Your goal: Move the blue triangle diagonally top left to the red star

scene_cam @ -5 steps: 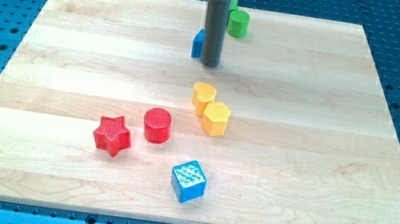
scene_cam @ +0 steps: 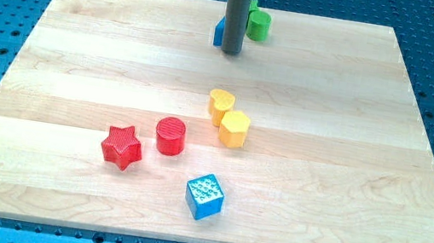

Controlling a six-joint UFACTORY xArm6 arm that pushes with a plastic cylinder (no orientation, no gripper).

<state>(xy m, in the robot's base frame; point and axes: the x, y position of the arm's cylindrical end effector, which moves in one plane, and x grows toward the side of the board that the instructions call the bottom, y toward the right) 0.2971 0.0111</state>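
Since half a sec ago my tip (scene_cam: 231, 51) slid toward view's top, no jaws on this rod, touching blue triangle (scene_cam: 219, 31) far from red star (scene_cam: 121, 146): pushing step, next needs getting behind it.

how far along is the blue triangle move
Nothing looks done: the blue triangle sits near the view's top, far from the red star. In hand: my tip is beside it, on its right. Left: pushing it down-left to the star's upper left.
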